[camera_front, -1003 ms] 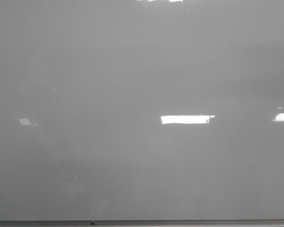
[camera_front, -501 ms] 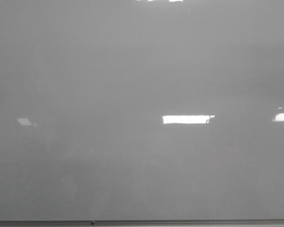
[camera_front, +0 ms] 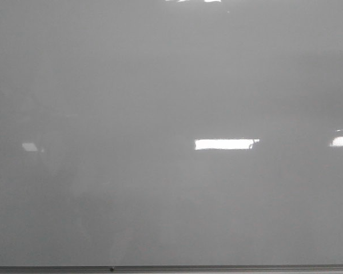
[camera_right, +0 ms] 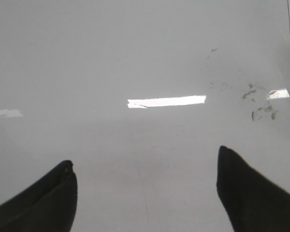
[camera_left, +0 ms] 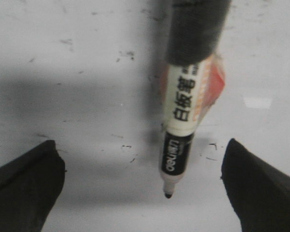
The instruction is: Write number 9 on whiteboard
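Nothing has moved since earlier: glossy pale-grey whiteboard (camera_front: 160, 85) fills the frame, unmarked. Left fingers (camera_left: 142, 193) spread wide around a white-black marker (camera_left: 181, 130); right fingers (camera_right: 147, 193) wide, empty.

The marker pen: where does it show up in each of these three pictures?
Front view: not in it; only the bare whiteboard shows.
Left wrist view: the marker pen is at the centre, tip pointing at the board, between the two dark fingers.
Right wrist view: not in it.
Shared landmark: the whiteboard surface itself; the bright rectangular light reflection shows in front and right wrist views.
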